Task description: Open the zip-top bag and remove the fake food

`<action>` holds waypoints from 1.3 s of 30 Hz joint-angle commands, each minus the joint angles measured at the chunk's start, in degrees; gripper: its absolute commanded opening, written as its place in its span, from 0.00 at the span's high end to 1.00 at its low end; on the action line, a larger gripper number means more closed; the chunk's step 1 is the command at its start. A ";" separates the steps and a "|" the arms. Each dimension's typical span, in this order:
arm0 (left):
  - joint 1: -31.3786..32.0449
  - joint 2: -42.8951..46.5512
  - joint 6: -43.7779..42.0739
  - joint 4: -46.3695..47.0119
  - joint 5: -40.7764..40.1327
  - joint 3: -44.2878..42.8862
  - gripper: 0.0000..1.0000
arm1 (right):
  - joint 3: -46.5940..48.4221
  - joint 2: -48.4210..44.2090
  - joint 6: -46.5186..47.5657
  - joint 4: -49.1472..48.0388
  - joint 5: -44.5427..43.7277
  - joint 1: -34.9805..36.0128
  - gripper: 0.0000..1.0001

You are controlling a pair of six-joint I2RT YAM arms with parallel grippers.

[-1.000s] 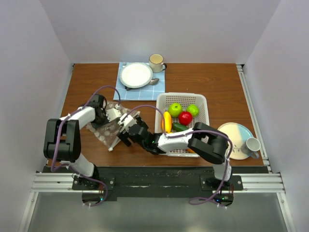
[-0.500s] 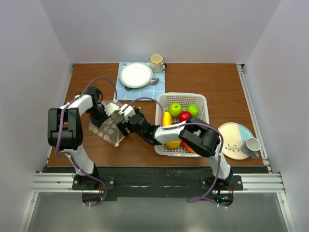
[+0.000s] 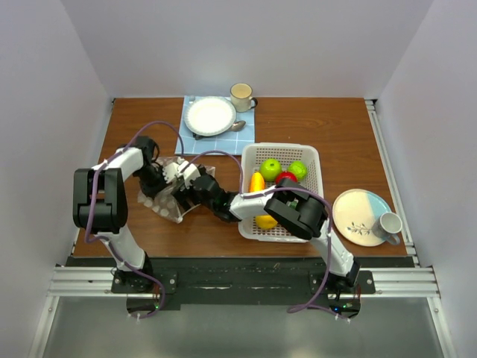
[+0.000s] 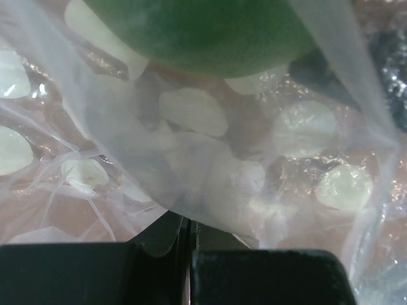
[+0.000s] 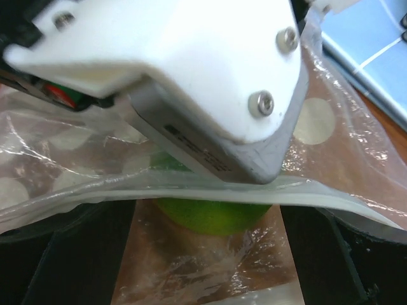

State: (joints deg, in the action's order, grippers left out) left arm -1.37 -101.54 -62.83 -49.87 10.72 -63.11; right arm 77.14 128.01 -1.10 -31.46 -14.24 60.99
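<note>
The zip-top bag [image 3: 165, 200], clear with pale dots, lies left of the white basket [image 3: 313, 190]. My left gripper [image 3: 165, 177] is shut on a fold of the bag's film [image 4: 210, 190], with a green fruit [image 4: 203, 32] just beyond it inside the bag. My right gripper [image 3: 185, 190] is open at the bag's mouth. In the right wrist view its dark fingers [image 5: 57, 254] stand either side of that green fruit [image 5: 210, 213], behind the white zip strip [image 5: 191, 190]. More fake food sits in the basket: green apples [image 3: 270, 168], a red piece [image 3: 285, 177] and yellow pieces [image 3: 258, 183].
A white plate [image 3: 210, 115] and spoon lie on a blue cloth [image 3: 220, 142] behind the bag, with a mug [image 3: 241, 95] beside them. At the right are a pale plate [image 3: 358, 212] and a grey mug [image 3: 389, 223]. Walls enclose the table.
My right gripper has shifted slightly left and away at the bag's mouth. The left gripper and the bag shifted slightly to the right early on.
</note>
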 commanded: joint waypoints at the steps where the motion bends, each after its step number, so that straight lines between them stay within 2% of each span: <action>1: 0.58 -2.53 -2.47 -7.26 6.15 2.73 1.00 | -0.06 0.40 -0.39 -2.28 0.00 -0.52 0.05; 4: 0.49 -2.18 -2.74 -7.09 5.19 3.17 1.00 | -0.42 -0.99 -0.39 -2.64 1.05 -0.44 0.14; 5: 0.49 -1.83 -2.56 -6.91 4.93 3.34 1.00 | -0.42 -1.44 -0.22 -2.55 1.67 -0.44 0.24; 7: 0.40 -1.56 -2.21 -6.73 4.22 3.09 1.00 | -0.76 -3.63 -0.48 -1.94 2.55 -0.44 0.33; 8: 0.23 -1.47 -1.34 -6.47 4.05 2.91 1.00 | -1.20 -4.60 -0.83 -1.85 2.81 -0.44 0.41; 14: -1.62 -2.78 1.74 -4.01 4.57 -0.60 1.00 | -8.40 -16.35 -4.69 4.47 4.40 0.09 0.60; 19: -3.03 -4.02 3.41 -3.13 4.75 -3.16 1.00 | -17.10 -28.93 -7.68 15.54 3.09 1.06 0.67; 22: -3.20 -2.71 3.50 -2.87 4.92 -2.11 1.00 | -21.32 -39.03 -9.09 22.83 -0.42 1.23 0.66; 27: -2.33 3.79 3.94 -4.54 8.52 0.18 1.00 | -25.55 -52.56 -12.69 35.46 -18.60 0.36 0.67; 29: 0.21 7.73 6.65 -4.36 9.40 1.32 1.00 | -25.90 -54.61 -15.31 38.74 -24.92 -0.78 0.65; 32: 6.45 13.54 12.97 -1.65 9.50 2.55 1.00 | -26.34 -57.25 -18.40 44.20 -29.25 -2.10 0.63; 33: 9.25 14.86 15.17 -0.25 9.15 2.64 0.95 | -26.34 -57.78 -18.84 45.95 -30.48 -2.19 0.60; 34: 10.32 16.09 19.28 0.99 9.23 2.30 0.89 | -26.34 -58.65 -19.46 46.75 -30.58 -2.45 0.47; 36: 11.12 17.95 23.96 4.77 10.63 0.20 0.75 | -25.91 -59.01 -20.08 49.46 -30.59 -2.89 0.29; 37: 11.12 18.21 27.81 5.82 11.42 -0.60 0.71 | -25.47 -58.75 -20.51 50.61 -30.50 -3.07 0.15; 38: 11.12 18.22 29.07 6.70 12.99 -1.22 0.67 | -24.42 -58.66 -20.95 52.10 -30.84 -3.16 0.07; 39: 11.12 18.13 30.38 7.06 13.62 -2.53 0.47 | -24.06 -58.57 -21.39 54.38 -31.20 -3.25 0.01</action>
State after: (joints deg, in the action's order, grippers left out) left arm 10.24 -84.53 -44.14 -49.17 19.84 -61.49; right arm 51.29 70.22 -18.76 14.48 -40.62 58.02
